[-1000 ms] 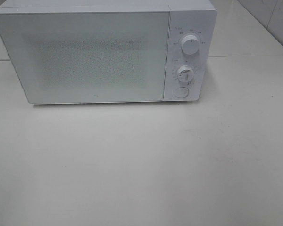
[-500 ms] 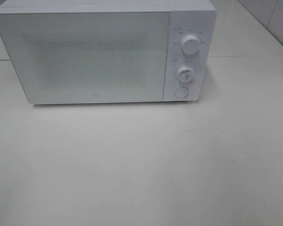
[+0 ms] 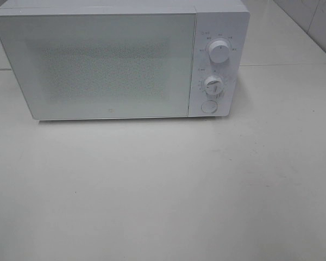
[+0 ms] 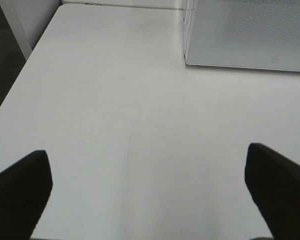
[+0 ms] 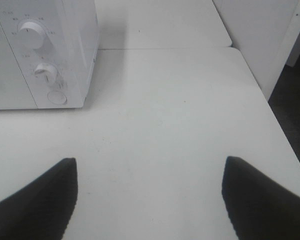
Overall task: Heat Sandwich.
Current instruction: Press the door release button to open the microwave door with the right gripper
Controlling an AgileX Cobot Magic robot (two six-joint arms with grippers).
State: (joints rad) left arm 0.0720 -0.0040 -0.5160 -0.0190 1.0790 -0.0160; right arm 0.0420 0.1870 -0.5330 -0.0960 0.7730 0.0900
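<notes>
The sandwich and its pink plate are out of view in every frame. A white microwave (image 3: 114, 60) stands at the back of the table with its door shut; two knobs (image 3: 220, 51) and a round button sit on its right panel. It also shows in the left wrist view (image 4: 245, 32) and the right wrist view (image 5: 40, 50). My left gripper (image 4: 147, 192) is open and empty above the bare table, left of the microwave. My right gripper (image 5: 150, 195) is open and empty above the table, right of the microwave. Neither gripper shows in the exterior high view.
The white table (image 3: 163, 190) stretches in front of the microwave. A second table surface (image 3: 282, 38) joins behind at the right. The table's left edge (image 4: 15, 90) and right edge (image 5: 270, 115) drop to dark floor.
</notes>
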